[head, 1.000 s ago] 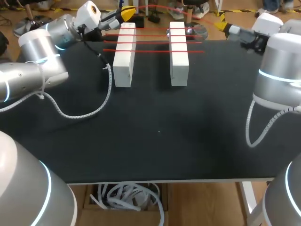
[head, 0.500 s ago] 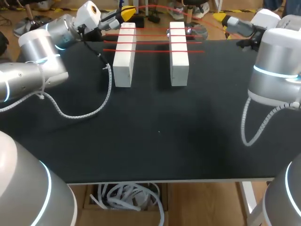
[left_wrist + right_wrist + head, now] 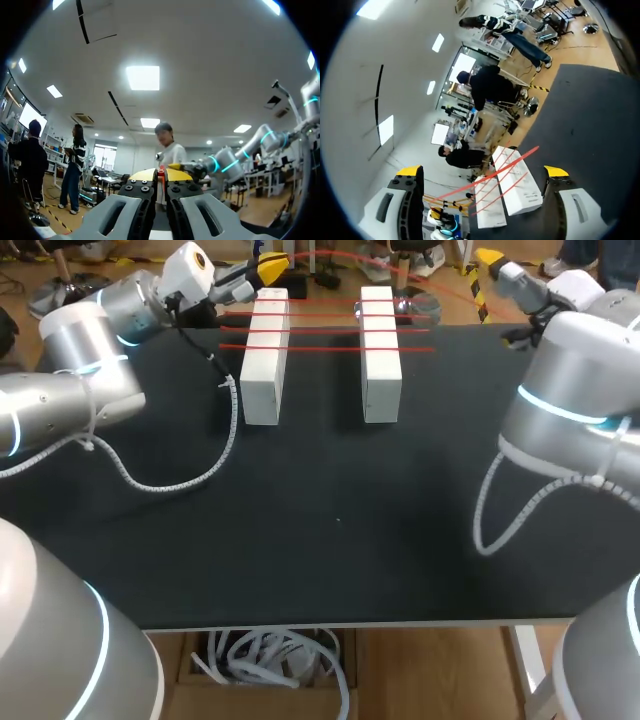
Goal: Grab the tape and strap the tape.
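Note:
Two white blocks stand side by side at the far end of the black table. Four strands of red tape run across both blocks. My left gripper hangs past the far end of the left block, shut on the red tape pinched between its yellow tips. From there a loose strand arcs rightward over the blocks. My right gripper is at the far right, open, facing the blocks, with the loose strand ahead of its spread fingers.
The left arm's coiled cable droops onto the table's left part. The right arm's cable hangs over the right side. The right arm's large joint stands above the table's right edge.
The right arm has swung leftward and its gripper has lifted farther past the far edge. The left arm, blocks and tape have stayed put.

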Motion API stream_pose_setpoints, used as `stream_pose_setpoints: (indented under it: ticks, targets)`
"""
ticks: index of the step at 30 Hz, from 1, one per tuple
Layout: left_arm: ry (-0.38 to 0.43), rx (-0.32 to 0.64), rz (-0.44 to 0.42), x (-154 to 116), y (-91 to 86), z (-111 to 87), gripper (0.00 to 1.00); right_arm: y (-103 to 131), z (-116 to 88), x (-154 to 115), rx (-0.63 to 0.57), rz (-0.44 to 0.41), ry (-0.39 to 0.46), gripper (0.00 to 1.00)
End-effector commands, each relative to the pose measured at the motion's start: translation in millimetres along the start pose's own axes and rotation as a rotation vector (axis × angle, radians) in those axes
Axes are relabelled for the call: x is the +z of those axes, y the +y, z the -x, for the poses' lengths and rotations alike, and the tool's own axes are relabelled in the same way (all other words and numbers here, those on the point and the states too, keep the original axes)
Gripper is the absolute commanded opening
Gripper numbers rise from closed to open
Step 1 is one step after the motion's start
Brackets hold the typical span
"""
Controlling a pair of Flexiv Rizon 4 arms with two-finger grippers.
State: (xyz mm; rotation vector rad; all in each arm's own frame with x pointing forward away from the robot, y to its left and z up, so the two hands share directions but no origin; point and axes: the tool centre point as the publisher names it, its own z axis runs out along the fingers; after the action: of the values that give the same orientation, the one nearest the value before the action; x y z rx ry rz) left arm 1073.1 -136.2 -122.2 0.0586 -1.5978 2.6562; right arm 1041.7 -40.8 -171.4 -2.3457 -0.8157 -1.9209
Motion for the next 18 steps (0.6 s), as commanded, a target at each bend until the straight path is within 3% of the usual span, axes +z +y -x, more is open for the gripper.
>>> stream_pose_setpoints:
  ticks: [1, 8, 18]
  targets:
    - [0.004, -0.001, -0.001, 0, 0.5, 1.4, 0.0, 0, 10, 11, 0.06, 0.324, 0.222, 1.0]
    - [0.004, -0.001, -0.001, 0, 0.5, 1.4, 0.0, 7, 3, 21, 0.05, 0.339, 0.24, 1.0]
    - [0.004, -0.001, -0.001, 0, 0.5, 1.4, 0.0, -20, -2, 14, 0.085, 0.313, 0.21, 1.0]
